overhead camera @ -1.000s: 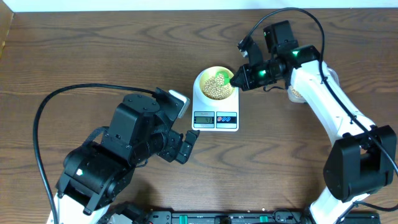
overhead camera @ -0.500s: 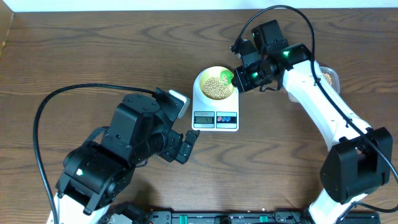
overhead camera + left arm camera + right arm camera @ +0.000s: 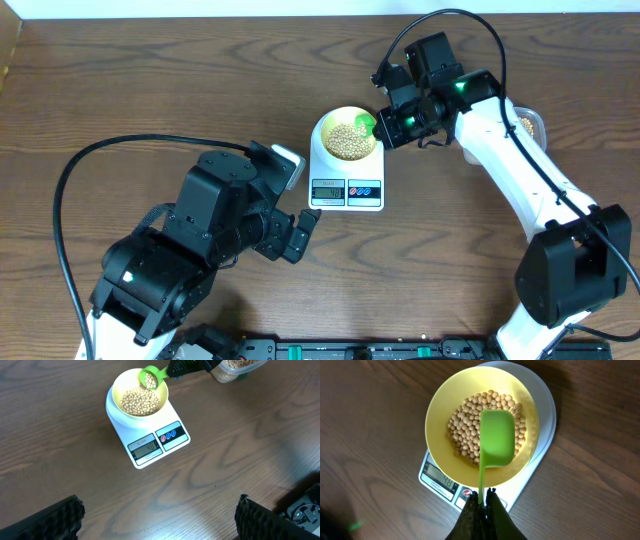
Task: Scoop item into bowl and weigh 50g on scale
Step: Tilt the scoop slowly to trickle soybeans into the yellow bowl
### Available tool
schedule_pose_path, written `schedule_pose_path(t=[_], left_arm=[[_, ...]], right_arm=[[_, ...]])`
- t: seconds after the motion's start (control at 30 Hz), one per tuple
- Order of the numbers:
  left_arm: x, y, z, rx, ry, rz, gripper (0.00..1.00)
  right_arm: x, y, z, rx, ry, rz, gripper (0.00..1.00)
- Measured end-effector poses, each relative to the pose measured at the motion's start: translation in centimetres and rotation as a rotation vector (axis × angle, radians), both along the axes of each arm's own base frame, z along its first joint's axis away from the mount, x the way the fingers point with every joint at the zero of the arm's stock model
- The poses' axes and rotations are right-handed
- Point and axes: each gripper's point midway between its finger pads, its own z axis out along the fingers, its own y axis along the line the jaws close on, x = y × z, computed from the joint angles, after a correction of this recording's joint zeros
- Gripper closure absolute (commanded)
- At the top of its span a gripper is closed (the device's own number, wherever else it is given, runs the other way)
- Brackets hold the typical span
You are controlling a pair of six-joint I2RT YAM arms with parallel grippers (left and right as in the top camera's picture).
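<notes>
Brown wood-grain worktop [image 3: 150, 90], one. Two arms.

Left tool [image 3: 300, 232]: fingers spread wide, holding nothing, near the scale's front and clear of it.

Right tool [image 3: 482, 510]: clamped on the handle of the one bright green plastic scoop [image 3: 496, 437].

White flat digital scale [image 3: 155, 445], one, on the worktop; display lit, three buttons beside it.

Clear plastic tub [image 3: 235, 367], one, well right of the scale, part-filled with beans.

Small round pale yellow bowl [image 3: 440, 410], one, centred on the scale's platform.

Scoop head tilted over the bowl's interior, a few beans in it.

Tiny round tan beans [image 3: 470, 415]: too many to count, a layer covering the bowl's bottom.
</notes>
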Motion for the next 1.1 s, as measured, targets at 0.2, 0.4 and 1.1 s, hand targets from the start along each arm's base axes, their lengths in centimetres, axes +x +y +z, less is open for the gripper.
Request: schedule_pose_path(t=[0.2, 0.4, 1.1], left_arm=[[0.0, 0.0, 0.0, 0.0, 0.0, 0.0, 0.01], [0.0, 0.0, 0.0, 0.0, 0.0, 0.0, 0.01], [0.0, 0.0, 0.0, 0.0, 0.0, 0.0, 0.01]], right_arm=[[-0.35, -0.16, -0.16, -0.007, 0.016, 0.0, 0.99], [-0.57, -0.27, -0.22, -0.013, 0.026, -0.001, 0.99], [-0.92, 0.19, -0.01, 0.002, 0.007, 0.074, 0.99]])
